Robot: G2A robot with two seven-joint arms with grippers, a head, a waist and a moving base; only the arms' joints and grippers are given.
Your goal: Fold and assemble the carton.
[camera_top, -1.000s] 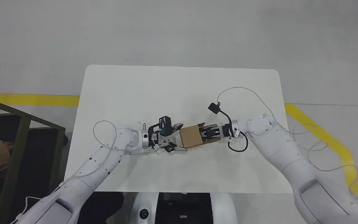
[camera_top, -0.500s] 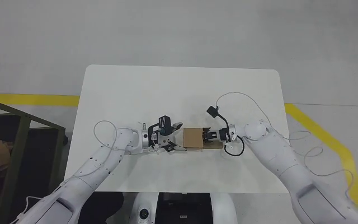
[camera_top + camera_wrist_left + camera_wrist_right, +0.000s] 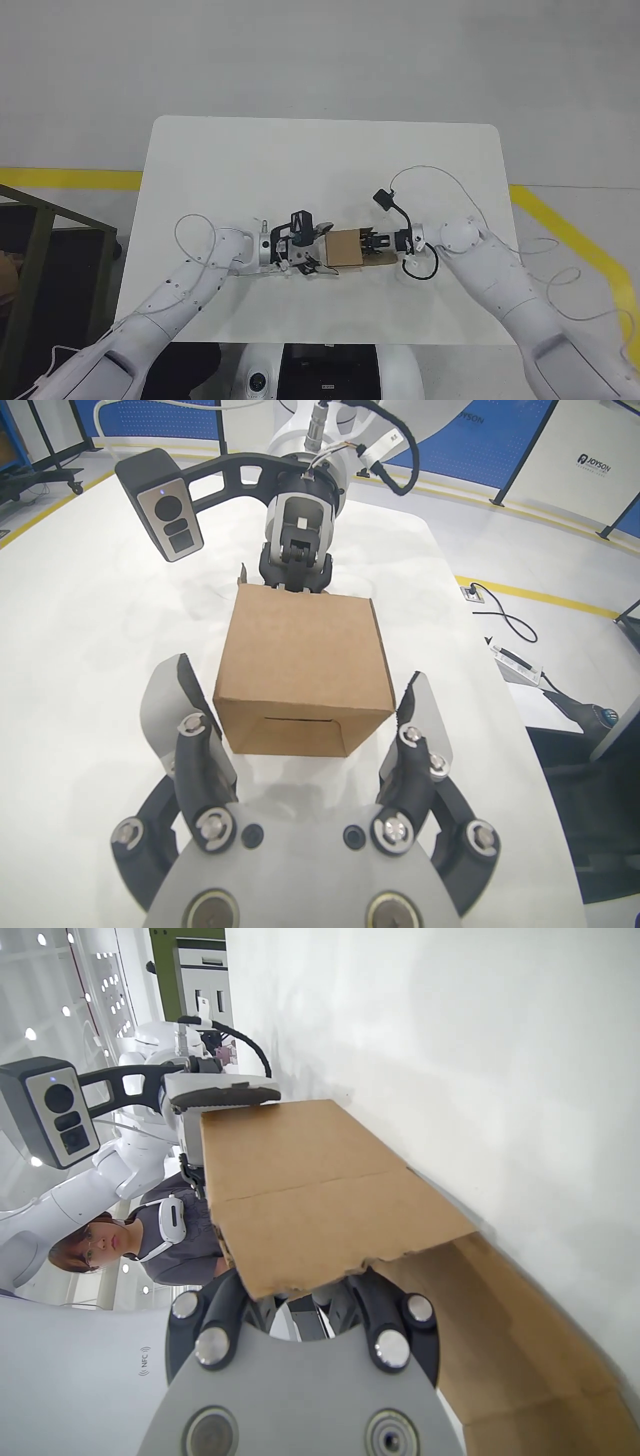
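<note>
A small brown carton (image 3: 342,247) (image 3: 300,655) lies on the white table (image 3: 320,160) near its middle. My left gripper (image 3: 314,256) (image 3: 295,674) is open, one finger (image 3: 172,685) on each side of the carton's closed end with its tuck slot. At the opposite end, my right gripper (image 3: 369,241) (image 3: 295,577) is shut on a loose flap (image 3: 320,1233) of the carton. A second flap (image 3: 520,1328) lies flat on the table beside it. The right fingertips are hidden behind the cardboard.
A thin white cable (image 3: 440,172) loops over the table's right half, above the right arm. A dark green frame (image 3: 40,255) stands off the table's left edge. The carton sits well back from the table's front edge (image 3: 320,343).
My left gripper has barely moved, and its open fingers straddle the carton's end. The carton has turned slightly and straightened between the two grippers.
</note>
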